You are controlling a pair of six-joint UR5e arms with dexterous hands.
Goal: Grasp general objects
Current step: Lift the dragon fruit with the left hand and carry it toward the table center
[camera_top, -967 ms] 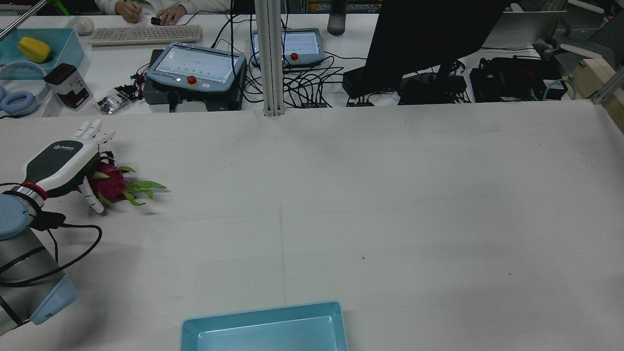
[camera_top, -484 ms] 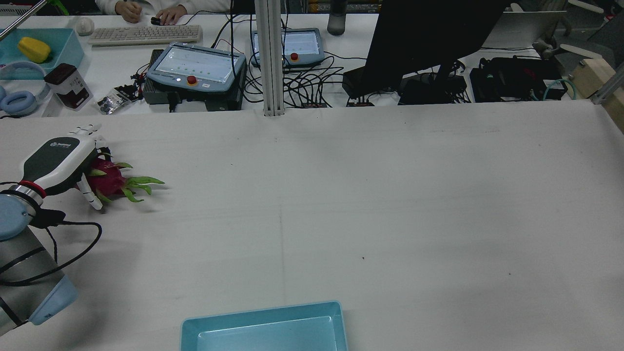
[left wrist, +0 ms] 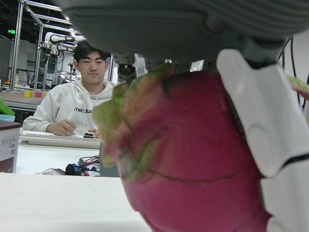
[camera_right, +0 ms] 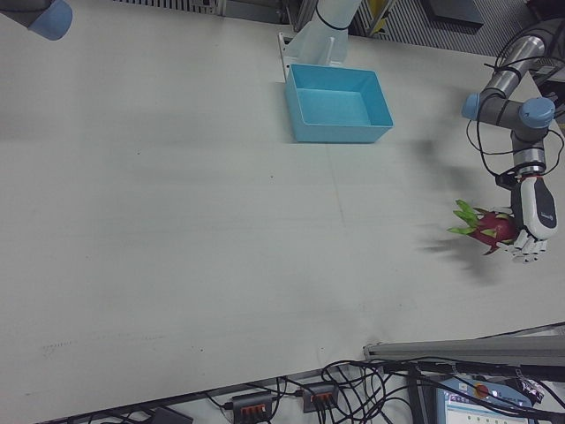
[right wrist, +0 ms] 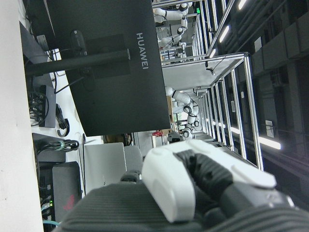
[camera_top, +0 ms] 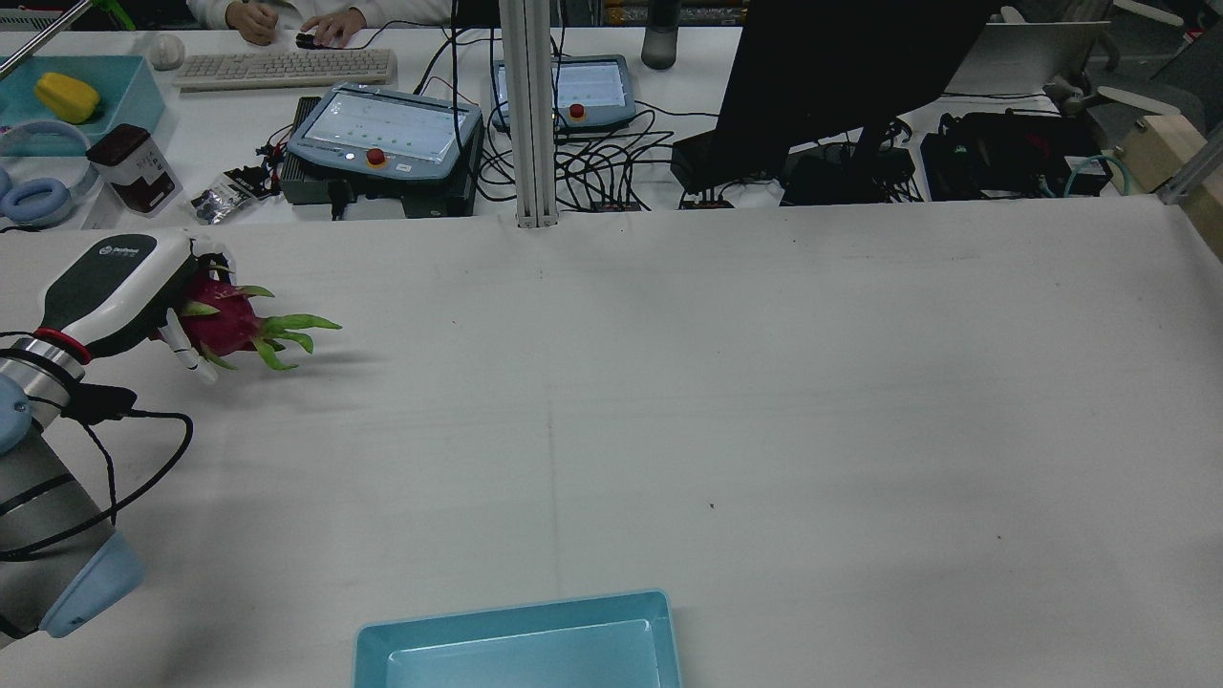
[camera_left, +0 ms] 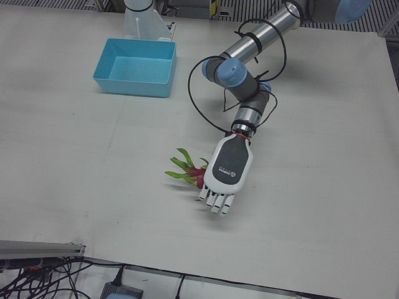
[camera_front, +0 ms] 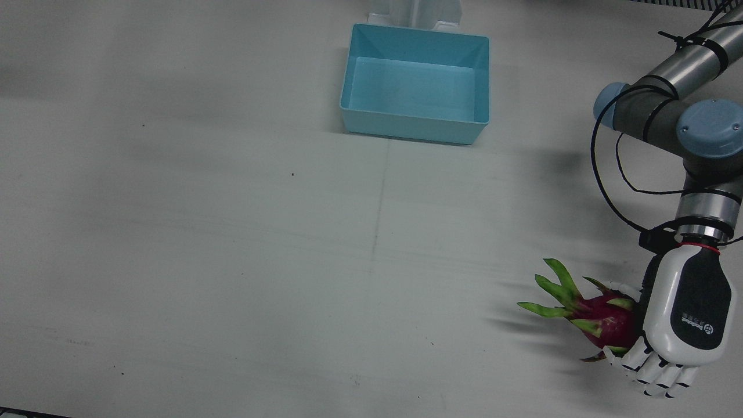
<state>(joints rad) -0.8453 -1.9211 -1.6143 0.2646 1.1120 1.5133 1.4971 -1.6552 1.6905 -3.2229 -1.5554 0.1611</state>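
While the blue bin [camera_front: 415, 40] is sitting empty at the robot's edge of the table [camera_front: 232, 232], the work is happening far over on the robot's left side. In the front view, going left to right, the green scales are coming first, then the red body of the dragon fruit [camera_front: 603, 321], then the left hand [camera_front: 679, 325] covering it from above. Its fingers [camera_front: 653, 368] are curling round the fruit's far side with the thumb pressing the near side, so the hand is gripping the fruit. Judging from the shadow lying apart from the fruit in the rear view, the lift is under way. The next move calls for carrying it steadily toward the bin, probably, without loosening on the smooth, rounded skin. Only part of the right hand [right wrist: 203, 183] is showing, in its own camera; whether its fingers are apart or closed I cannot tell.
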